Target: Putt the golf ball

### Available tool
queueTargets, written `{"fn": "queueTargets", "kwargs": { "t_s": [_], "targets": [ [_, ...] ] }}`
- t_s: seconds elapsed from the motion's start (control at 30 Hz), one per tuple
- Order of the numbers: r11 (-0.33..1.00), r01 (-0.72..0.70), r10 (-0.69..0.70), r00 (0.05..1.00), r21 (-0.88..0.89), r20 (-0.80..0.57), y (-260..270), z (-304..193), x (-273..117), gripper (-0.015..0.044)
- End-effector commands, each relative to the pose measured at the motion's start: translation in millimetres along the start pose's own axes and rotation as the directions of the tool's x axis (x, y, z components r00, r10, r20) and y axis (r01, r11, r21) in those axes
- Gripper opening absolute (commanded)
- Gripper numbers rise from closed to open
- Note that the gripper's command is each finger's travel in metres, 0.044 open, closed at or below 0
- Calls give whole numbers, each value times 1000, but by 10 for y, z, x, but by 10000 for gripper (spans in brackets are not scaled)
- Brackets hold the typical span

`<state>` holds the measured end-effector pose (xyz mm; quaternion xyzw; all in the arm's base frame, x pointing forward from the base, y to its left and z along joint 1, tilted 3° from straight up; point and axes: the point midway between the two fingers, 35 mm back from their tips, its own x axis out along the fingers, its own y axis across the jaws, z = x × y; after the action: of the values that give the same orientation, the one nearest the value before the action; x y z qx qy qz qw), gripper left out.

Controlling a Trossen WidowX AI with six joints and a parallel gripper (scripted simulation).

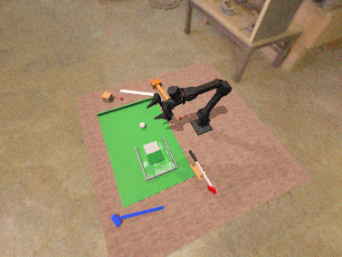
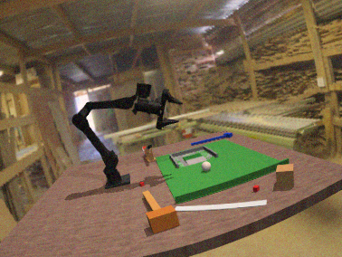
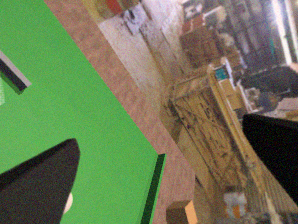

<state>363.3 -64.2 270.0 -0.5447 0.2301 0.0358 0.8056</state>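
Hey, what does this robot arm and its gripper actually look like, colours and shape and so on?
The arm is matte black throughout, slim jointed links rising from a flat square black base. Its gripper has two black fingers tapering to points. No cables, markings or coloured parts show.

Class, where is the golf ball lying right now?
In the top view the golf ball rests on the green mat, between the ramp and the open gripper.

Outstretched arm, claw (image 2: 170, 111) wide open
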Motion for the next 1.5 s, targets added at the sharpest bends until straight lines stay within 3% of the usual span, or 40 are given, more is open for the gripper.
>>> {"fn": "queueTargets", "kwargs": {
  "t_s": [0.0,0.3,0.47,0.6,1.47],
  "targets": [
    [976,-217,218,974,-30,59,410,449,102,440],
    [716,-664,683,730,-216,21,1549,1379,-232,440],
    [463,-823,836,529,-329,-146,2184,1687,-730,440],
    [272,-884,872,394,-380,-292,2495,1793,-1118,440],
    [262,-886,872,387,-382,-299,2893,1637,-919,440]
  ]
}}
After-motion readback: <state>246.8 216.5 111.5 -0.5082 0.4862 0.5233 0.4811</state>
